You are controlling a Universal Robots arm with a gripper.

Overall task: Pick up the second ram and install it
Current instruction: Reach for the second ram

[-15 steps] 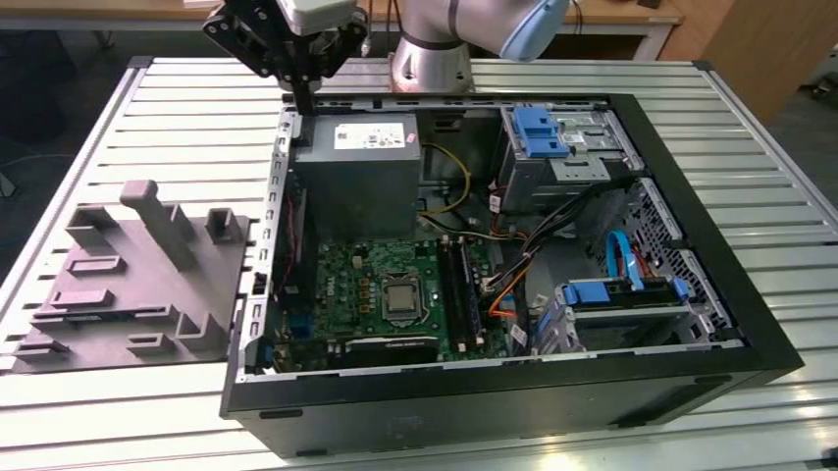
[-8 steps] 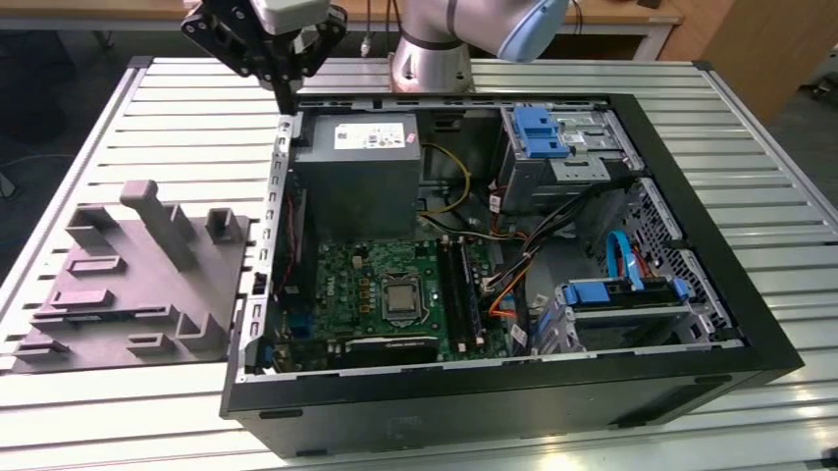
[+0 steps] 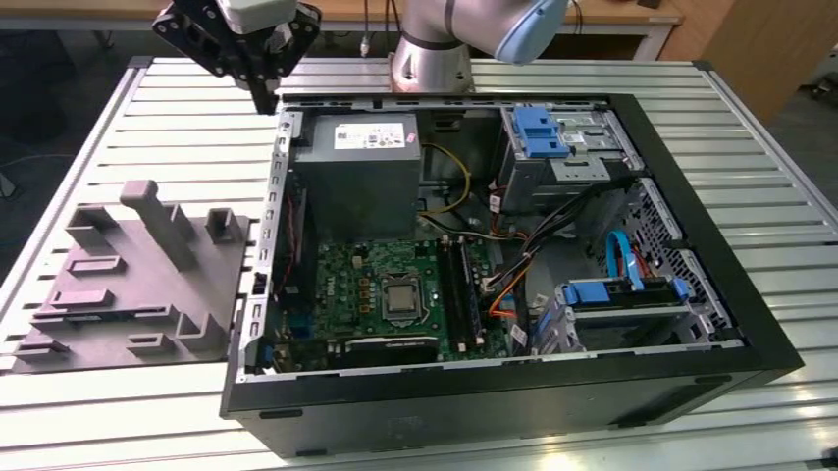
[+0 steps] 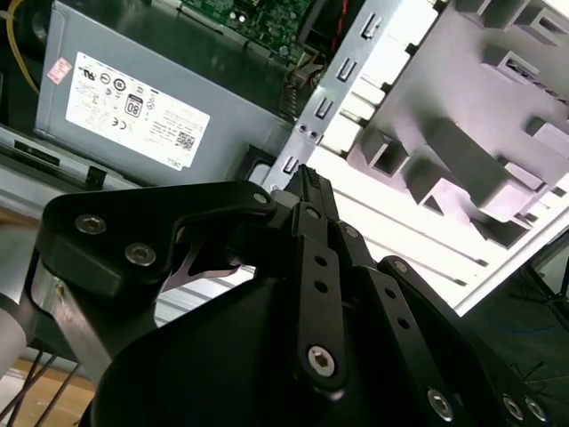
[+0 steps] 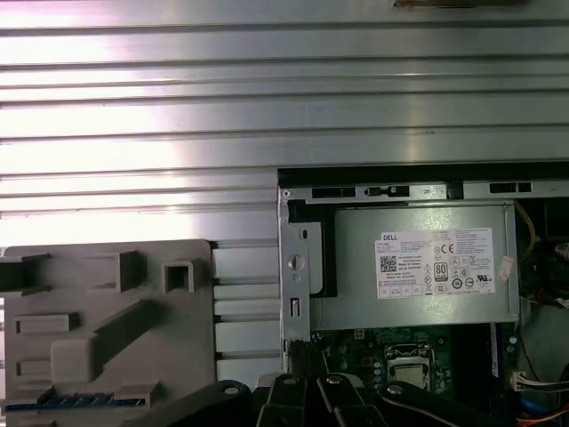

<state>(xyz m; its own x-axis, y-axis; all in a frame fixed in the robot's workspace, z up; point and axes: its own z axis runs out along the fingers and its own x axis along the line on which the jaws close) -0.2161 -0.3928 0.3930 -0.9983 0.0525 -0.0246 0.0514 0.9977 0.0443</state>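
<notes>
Exterior view puts the tool, closed on nothing visible, high over the bench at a corner of the computer case, likely for clearance from it and the gray fixture.

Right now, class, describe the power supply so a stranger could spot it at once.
Find the open black computer case lying on the slatted metal table. Inside, toward the exterior view's left, the power supply sits beside the green motherboard. It is the only plain grey metal box with a white label.
</notes>
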